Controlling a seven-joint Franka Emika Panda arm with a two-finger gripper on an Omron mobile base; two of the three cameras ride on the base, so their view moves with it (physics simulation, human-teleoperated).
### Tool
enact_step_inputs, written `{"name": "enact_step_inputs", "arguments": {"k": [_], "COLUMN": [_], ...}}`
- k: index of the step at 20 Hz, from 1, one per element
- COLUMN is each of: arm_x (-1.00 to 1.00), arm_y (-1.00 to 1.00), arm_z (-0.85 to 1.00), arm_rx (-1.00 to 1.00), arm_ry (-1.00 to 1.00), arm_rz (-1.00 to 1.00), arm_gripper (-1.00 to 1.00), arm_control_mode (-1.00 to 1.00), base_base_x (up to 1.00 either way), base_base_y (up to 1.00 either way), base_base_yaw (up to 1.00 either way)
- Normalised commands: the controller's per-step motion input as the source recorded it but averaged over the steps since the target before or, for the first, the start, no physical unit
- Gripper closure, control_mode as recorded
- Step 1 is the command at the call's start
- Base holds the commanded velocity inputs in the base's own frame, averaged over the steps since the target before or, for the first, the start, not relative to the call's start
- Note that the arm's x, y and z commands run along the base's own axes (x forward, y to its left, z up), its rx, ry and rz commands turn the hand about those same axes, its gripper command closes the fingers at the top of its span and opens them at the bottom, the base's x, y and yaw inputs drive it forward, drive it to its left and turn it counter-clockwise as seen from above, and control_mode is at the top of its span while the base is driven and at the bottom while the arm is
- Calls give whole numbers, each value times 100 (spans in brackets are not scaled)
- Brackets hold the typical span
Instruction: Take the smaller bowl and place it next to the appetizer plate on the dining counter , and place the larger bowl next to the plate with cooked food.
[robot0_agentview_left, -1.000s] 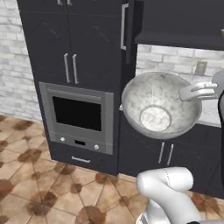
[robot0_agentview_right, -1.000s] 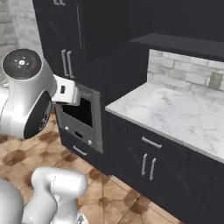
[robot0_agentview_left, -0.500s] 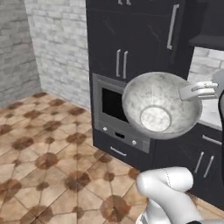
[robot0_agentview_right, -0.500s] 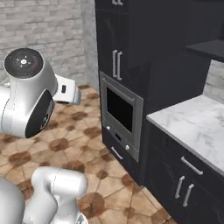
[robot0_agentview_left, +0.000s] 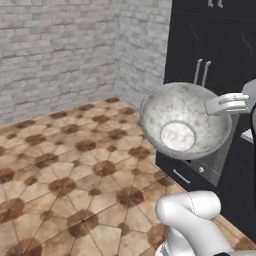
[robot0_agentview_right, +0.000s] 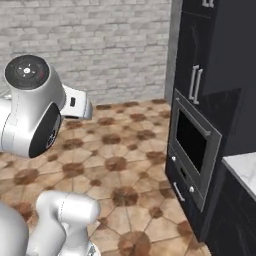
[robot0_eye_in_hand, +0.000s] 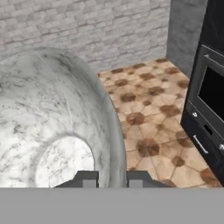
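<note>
Jaws: I see them (robot0_eye_in_hand: 111, 178) closed on the rim of the larger bowl (robot0_agentview_left: 185, 122), one finger (robot0_eye_in_hand: 86, 179) inside the wall, the other outside.
Larger bowl: held in the air, tilted so its pale bottom faces my left base view; it spreads away from the jaws over the tiled floor (robot0_agentview_left: 70, 165).
Beyond the jaws: a built-in oven (robot0_agentview_right: 192, 145) in dark cabinets (robot0_agentview_right: 220, 60), brick wall (robot0_agentview_right: 95, 45) behind.

You will find no legible text, label, brand, number or sign in any view. The surfaces shown carry no readable markings.
</note>
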Motion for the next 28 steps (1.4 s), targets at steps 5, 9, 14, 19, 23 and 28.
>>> {"name": "enact_step_inputs", "arguments": {"k": [5,9,14,19,23,28], "arm_x": [0,0,0,0,0,0], "arm_y": [0,0,0,0,0,0], "arm_z": [0,0,0,0,0,0], "arm_rx": [0,0,0,0,0,0], "arm_ry": [0,0,0,0,0,0], "arm_rz": [0,0,0,0,0,0], "arm_gripper": [100,100,100,100,100,100], "arm_control_mode": [100,100,100,100,100,100], "base_base_x": [53,60,59,53,47,50], "base_base_y": [10,5,0,0,0,0], "base_base_yaw": [51,51,54,59,61,65]}}
